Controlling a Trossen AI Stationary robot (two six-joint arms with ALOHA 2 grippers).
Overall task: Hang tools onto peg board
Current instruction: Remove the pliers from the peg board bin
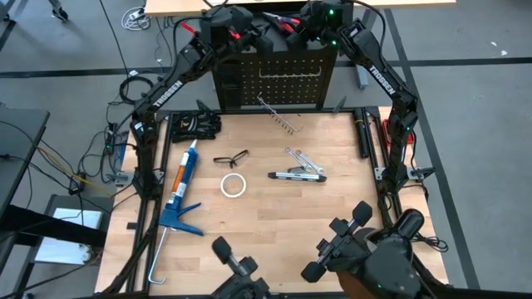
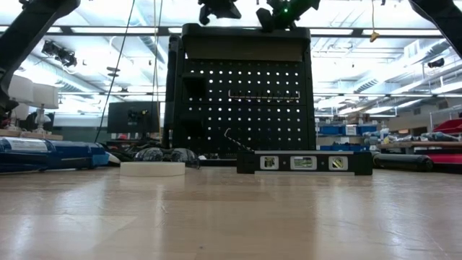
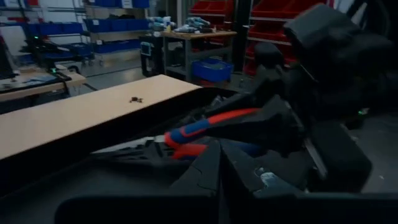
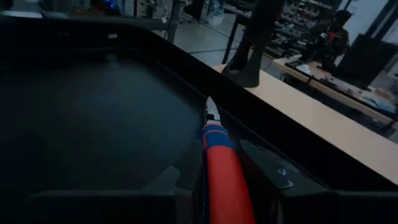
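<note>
The peg board point(image 1: 274, 79) stands upright at the table's far edge, with a black tray point(image 4: 93, 124) on top. Red-and-blue-handled pliers point(image 3: 205, 124) are over that tray, and my right gripper point(image 4: 217, 186) is shut on them, reaching in level from the right. My left gripper point(image 3: 217, 180) is shut and hovers over the tray's left part point(image 1: 249, 35), just short of the pliers' handles. On the table lie safety glasses point(image 1: 230, 158), a wrench point(image 1: 303, 158) and a black-and-silver bar point(image 1: 297, 175). My right gripper pinches the pliers' handles point(image 4: 219, 163) between its two fingers point(image 4: 267, 168). It comes in about level, slightly tipped down, and the pliers run on along the fingers' line. The pliers' nose point(image 4: 211, 111) points away over the tray. Whether it rests on the tray, I cannot tell.
A blue caulking gun point(image 1: 179, 195) lies at the table's left. A white tape roll point(image 1: 233, 185) sits mid-table. A slim row of hooks point(image 1: 278, 116) lies at the peg board's foot, and dark items point(image 1: 195, 124) lie at the far left. The peg board's holed face point(image 2: 245, 94) carries one thin rail.
</note>
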